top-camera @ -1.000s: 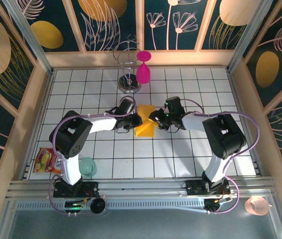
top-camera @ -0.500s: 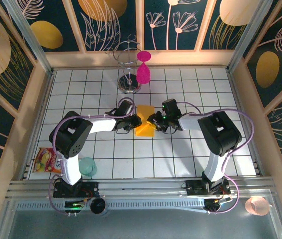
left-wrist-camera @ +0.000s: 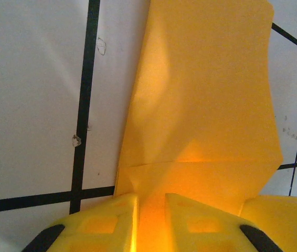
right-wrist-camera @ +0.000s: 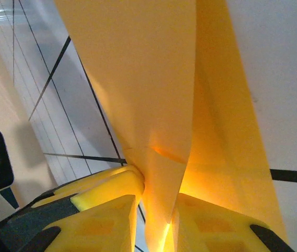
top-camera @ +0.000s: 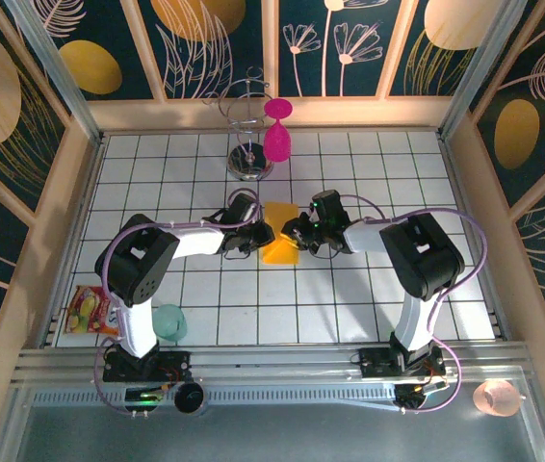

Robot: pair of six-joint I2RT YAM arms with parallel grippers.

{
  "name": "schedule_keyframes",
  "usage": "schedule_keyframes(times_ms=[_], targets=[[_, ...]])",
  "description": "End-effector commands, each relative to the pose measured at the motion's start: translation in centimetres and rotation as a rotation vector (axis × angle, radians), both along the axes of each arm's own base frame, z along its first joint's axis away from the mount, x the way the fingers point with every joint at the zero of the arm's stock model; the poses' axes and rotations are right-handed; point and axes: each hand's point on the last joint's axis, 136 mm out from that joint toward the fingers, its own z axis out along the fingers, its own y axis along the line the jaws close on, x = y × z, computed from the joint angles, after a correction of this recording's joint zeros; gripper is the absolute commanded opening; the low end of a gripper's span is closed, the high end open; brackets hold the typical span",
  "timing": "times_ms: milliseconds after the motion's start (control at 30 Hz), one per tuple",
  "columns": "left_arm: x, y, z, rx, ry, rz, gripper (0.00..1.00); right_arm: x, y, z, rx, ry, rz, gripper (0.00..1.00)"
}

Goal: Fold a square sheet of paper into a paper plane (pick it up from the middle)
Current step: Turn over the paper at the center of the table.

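The square sheet of paper is orange-yellow and lies mid-table, creased and partly folded, with a raised ridge. My left gripper is at its left edge; in the left wrist view its yellow fingers are part open over the paper, gripper. My right gripper meets the sheet from the right. The right wrist view shows a standing fold of the paper between that gripper's closing fingers.
A magenta goblet hangs on a wire stand at the back. A snack packet and a teal cup sit near the left arm's base. Wooden walls enclose the tiled table.
My right gripper has moved left onto the paper and its jaws have narrowed around the raised fold. The paper looks more bunched. The left gripper has held still.
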Motion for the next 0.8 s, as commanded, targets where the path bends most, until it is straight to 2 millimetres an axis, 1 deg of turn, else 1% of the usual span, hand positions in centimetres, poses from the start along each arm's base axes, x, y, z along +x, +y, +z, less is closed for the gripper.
schedule_keyframes(times_ms=[0,167,300,333,467,500,633,733,767], targets=[[-0.4,0.7,-0.3,0.007,0.023,0.016,0.22,-0.8,0.8,0.2,0.029,-0.028,0.041,0.24],[-0.4,0.6,-0.3,0.006,0.017,0.014,0.24,-1.1,0.7,-0.4,0.004,-0.057,0.072,0.21],[-0.2,0.7,0.1,0.002,0.009,0.018,0.25,-0.8,0.8,-0.5,0.000,-0.086,0.077,0.19],[-0.2,0.6,0.3,-0.002,0.004,0.018,0.25,-1.2,1.4,-0.5,0.002,-0.092,0.096,0.19],[0.2,0.7,1.4,-0.018,-0.020,0.025,0.26,-0.8,1.6,-0.5,0.001,-0.120,0.104,0.17],[0.5,0.7,2.1,-0.030,-0.037,0.031,0.28,-0.6,1.6,-0.5,-0.004,-0.128,0.105,0.15],[0.5,2.2,2.7,-0.029,-0.063,0.072,0.31,-0.1,1.6,-0.4,-0.013,-0.143,0.103,0.10],[0.6,3.1,3.8,-0.055,-0.094,0.103,0.35,0.2,1.5,0.5,-0.018,-0.182,0.103,0.07],[0.6,3.4,3.9,-0.059,-0.098,0.112,0.37,0.4,1.4,0.9,-0.019,-0.200,0.102,0.07]])
